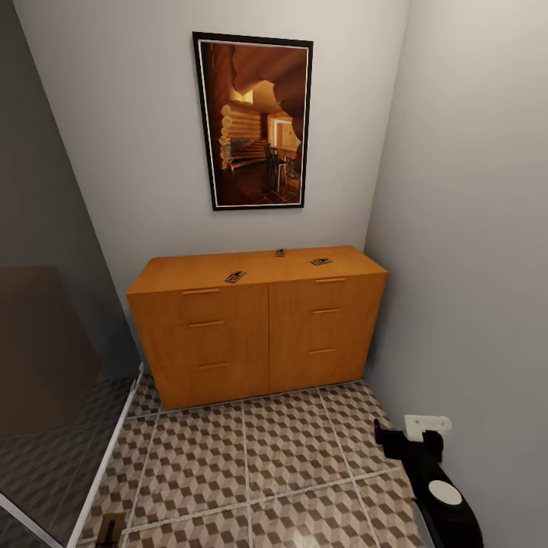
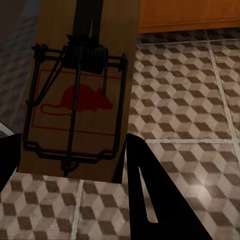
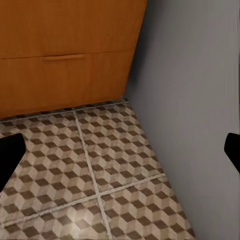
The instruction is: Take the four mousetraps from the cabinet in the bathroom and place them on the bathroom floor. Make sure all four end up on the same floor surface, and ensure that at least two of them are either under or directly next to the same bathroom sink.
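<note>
My left gripper (image 2: pixel 70 165) is pinching a mousetrap (image 2: pixel 80 95); my right fingers (image 3: pixel 7 155) are spreading; three, seemingly, are lying on the cabinet (image 1: pixel 259 335) at twelve o'clock.

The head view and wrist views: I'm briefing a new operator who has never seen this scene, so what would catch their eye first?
Probably the orange-brown cabinet against the back wall, with three mousetraps lying on its top and a large framed picture hanging above it. Next, in the left wrist view, a mousetrap with a red mouse mark sits between the left gripper fingers above the cube-patterned bathroom floor.
</note>
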{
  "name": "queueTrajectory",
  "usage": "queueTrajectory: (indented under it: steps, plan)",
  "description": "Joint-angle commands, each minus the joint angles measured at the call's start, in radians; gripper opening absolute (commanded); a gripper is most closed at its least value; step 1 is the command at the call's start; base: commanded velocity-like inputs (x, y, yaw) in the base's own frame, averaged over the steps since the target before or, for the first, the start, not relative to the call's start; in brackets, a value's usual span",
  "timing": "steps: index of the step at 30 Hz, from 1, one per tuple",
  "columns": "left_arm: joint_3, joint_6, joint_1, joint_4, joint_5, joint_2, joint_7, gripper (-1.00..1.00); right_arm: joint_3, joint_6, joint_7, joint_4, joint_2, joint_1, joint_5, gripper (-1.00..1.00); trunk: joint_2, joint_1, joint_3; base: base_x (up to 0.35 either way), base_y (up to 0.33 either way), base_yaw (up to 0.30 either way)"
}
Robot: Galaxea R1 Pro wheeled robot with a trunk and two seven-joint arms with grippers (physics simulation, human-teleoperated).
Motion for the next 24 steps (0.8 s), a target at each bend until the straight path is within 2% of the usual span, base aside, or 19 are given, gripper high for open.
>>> queueTrajectory:
  steps: [1,4,6,9,11,16,19,21,24]
  plan:
    - [-0.007,0.0,-0.001,0.002,0.0,-0.001,0.006,-1.0,0.001,0.027,-0.001,-0.008,0.0,-0.027,0.007,1.0,-0.001,0.0,-0.001,0.0,0.0,0.0]
    - [-0.007,0.006,-0.001,0.002,0.0,-0.001,0.006,-1.0,0.001,0.098,-0.001,-0.015,-0.001,-0.082,0.007,1.0,-0.001,0.0,-0.001,0.0,0.0,0.0]
    - [-0.007,0.009,-0.001,0.002,0.0,-0.001,0.006,-1.0,0.001,0.176,-0.001,-0.018,-0.001,-0.15,0.006,1.0,-0.001,0.0,-0.001,0.0,0.0,0.0]
    - [-0.007,0.011,-0.001,0.002,0.0,-0.001,0.006,-1.0,0.002,0.241,-0.001,-0.019,-0.001,-0.238,0.006,1.0,-0.001,0.0,-0.001,0.0,0.0,0.0]
    - [-0.007,0.011,-0.001,0.002,0.0,-0.001,0.006,-1.0,0.001,0.264,-0.001,-0.019,-0.001,-0.276,0.005,1.0,-0.001,0.0,-0.001,0.0,0.0,0.0]
    - [-0.007,0.011,-0.001,0.002,0.0,-0.001,0.006,-1.0,0.001,0.391,-0.002,-0.019,0.0,-0.446,0.004,1.0,-0.001,0.0,-0.001,0.0,0.0,0.0]
    - [-0.007,0.012,-0.001,0.002,0.001,-0.001,0.006,-1.0,0.001,0.437,-0.002,-0.016,0.001,-0.511,0.003,1.0,-0.001,0.0,-0.001,0.0,0.0,0.0]
    - [-0.007,0.019,-0.001,0.002,0.0,-0.001,0.005,-1.0,0.002,0.478,-0.002,-0.009,0.005,-0.6,0.002,1.0,-0.001,0.0,-0.001,0.0,0.0,0.0]
    - [-0.007,0.027,-0.001,0.002,0.0,-0.001,0.005,-1.0,0.005,0.502,-0.003,0.025,0.01,-0.726,0.001,1.0,-0.001,0.0,-0.001,0.0,0.0,0.0]
